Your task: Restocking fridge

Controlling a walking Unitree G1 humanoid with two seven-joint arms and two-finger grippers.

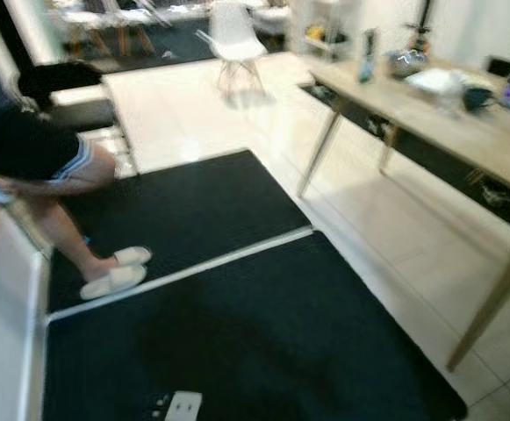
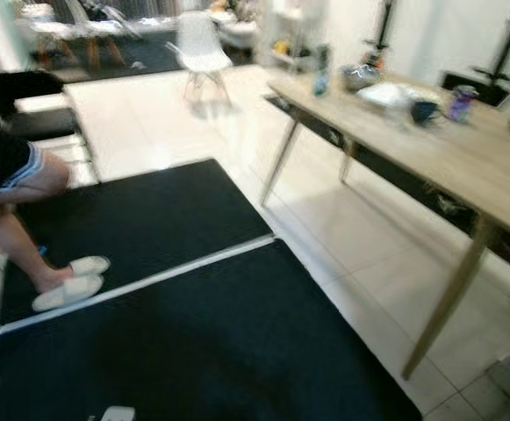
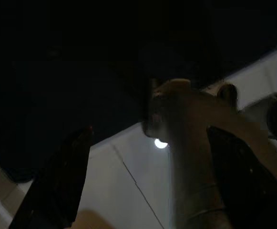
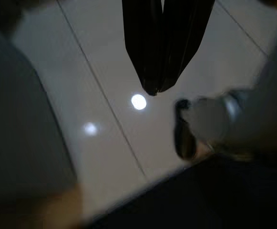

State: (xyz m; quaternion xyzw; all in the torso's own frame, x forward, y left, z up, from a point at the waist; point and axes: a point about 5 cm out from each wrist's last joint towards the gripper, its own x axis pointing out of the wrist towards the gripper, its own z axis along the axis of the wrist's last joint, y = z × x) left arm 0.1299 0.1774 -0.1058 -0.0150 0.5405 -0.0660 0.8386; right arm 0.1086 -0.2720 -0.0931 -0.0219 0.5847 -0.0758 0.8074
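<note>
Right wrist view shows you the right gripper (image 4: 156, 90) with fingers pressed together above white floor tiles (image 4: 105, 76), while the left gripper (image 3: 148, 181) fingers are spread apart.

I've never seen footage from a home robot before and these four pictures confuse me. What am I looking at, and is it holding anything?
This is a walking humanoid robot with two arms, each ending in a gripper of two long black fingers. The two bright pictures come from a stereo camera on its head, looking forward and down, blurred by motion. They show black floor mats on white tile, a person in white slippers at the left, and a long wooden table at the right bearing a few small items too blurred to name. A white chair stands further back.

The two dark pictures come from cameras on the wrists, looking along the fingers. The left gripper has its fingers spread apart. The right gripper has its fingers pressed together over tile floor. Neither holds anything.
</note>
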